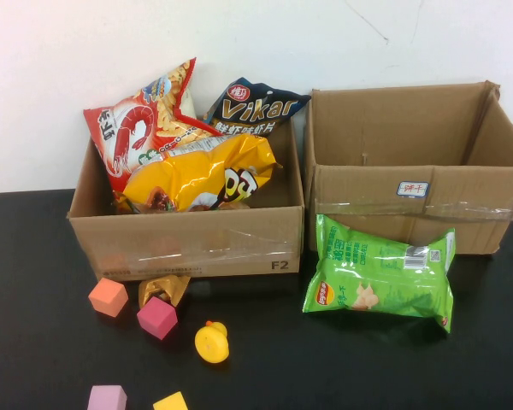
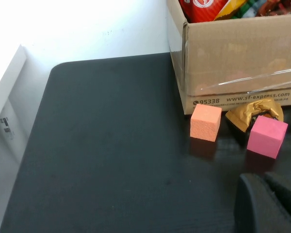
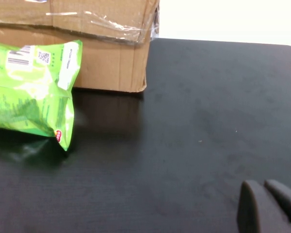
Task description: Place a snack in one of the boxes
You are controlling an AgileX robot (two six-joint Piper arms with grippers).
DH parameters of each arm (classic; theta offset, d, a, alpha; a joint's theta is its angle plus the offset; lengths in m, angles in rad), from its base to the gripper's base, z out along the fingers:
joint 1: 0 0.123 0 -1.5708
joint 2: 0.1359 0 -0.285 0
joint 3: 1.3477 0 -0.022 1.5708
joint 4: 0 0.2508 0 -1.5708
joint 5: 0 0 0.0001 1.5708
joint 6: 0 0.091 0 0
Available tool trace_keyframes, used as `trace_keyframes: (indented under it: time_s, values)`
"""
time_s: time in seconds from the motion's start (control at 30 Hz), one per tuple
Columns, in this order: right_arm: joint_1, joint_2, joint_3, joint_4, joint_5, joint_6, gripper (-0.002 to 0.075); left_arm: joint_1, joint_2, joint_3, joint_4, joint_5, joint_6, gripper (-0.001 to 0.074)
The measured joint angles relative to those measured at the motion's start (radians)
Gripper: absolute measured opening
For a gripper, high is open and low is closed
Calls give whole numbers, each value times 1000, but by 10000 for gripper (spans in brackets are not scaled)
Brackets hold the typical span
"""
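Right box: on bench. Green snack bag: touching its front. Left box: beside it, holding snacks. My left gripper, right gripper: raised, nearer me; jaws apparently closed, empty.

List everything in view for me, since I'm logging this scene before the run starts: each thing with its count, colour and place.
Boxes: 2, brown cardboard; left box, right box, side by side at the table's back.
Snack bags in the left box: 3; red shrimp bag, dark Vikar bag, yellow bag.
Green chip bag: 1, on the table before the right box.
Gold wrapper: 1, against the left box front.
Cubes: orange, magenta, lilac, yellow, front left.
Yellow duck: 1, right of the magenta cube.
Table: black.
Left hand: dark, raised above the table.
Right hand: dark, over bare table right of the chip bag.
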Motion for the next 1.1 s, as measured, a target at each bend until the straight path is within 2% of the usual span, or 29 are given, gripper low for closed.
trace_keyframes:
  time_s: [0.3,0.5,0.67,0.83,0.93,1.1]
  values:
    - [0,0,4,35,-41,0,0,0,0,0,0,-2,0,-1]
    - [0,0,4,50,-206,0,0,0,0,6,24,-87,0,-1]
    - [0,0,4,50,-465,0,0,0,0,6,59,-371,0,-1]
    - [0,0,4,50,-732,4,0,0,0,6,71,-749,0,-1]
    - [0,0,4,50,-862,69,0,0,0,6,73,-924,0,-1]
    - [0,0,4,52,-1009,201,0,0,0,6,78,-1112,0,-1]
